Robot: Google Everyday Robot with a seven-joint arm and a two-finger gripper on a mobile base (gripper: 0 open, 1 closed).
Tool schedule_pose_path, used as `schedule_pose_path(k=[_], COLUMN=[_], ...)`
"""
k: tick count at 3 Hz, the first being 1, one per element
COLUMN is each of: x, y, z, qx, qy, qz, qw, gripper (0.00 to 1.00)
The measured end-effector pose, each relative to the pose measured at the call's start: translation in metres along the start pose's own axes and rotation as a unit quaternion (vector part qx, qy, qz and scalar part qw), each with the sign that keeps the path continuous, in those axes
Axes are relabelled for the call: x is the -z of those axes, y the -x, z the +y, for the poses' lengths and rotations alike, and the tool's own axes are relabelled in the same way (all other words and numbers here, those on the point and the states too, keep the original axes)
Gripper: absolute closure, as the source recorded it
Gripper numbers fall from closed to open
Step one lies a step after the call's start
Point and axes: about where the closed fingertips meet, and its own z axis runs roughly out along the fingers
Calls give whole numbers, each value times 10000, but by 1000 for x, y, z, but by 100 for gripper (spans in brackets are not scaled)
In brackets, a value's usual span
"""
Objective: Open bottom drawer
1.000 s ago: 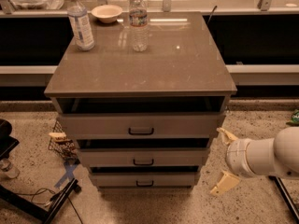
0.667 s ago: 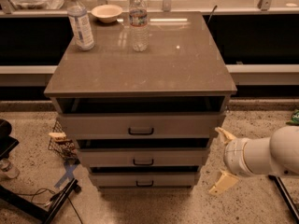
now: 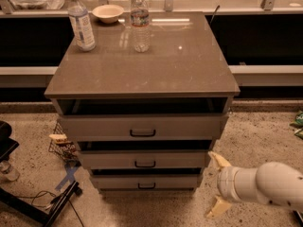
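The bottom drawer (image 3: 147, 182) is the lowest, slimmest of three light-grey fronts, with a small black bar handle (image 3: 146, 186) at its centre. It is shut, with a dark gap above it. My gripper (image 3: 214, 185) hangs low at the cabinet's right front corner, to the right of the bottom drawer and apart from it. It is open, its two pale fingers (image 3: 218, 160) spread one above the other, with nothing between them. The white arm (image 3: 265, 186) comes in from the right edge.
The middle drawer (image 3: 144, 160) and top drawer (image 3: 142, 126) are also shut. Two water bottles (image 3: 81, 21) and a bowl (image 3: 108, 12) rest on the cabinet top. A small wire basket (image 3: 61, 145) and black cables (image 3: 42, 197) lie on the floor at left.
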Motion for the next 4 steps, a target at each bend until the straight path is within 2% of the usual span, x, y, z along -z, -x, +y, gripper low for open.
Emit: schedule_pose_path(k=[1, 2, 3, 4], x=[-46, -88, -133, -140], y=[-17, -34, -50, -85], z=[24, 45, 60, 84], qx=[273, 392, 442, 231], qy=[31, 88, 146, 185], qz=[-88, -44, 313, 872], qw=[9996, 9992, 9984, 9958], gripper=[0, 0, 0, 0])
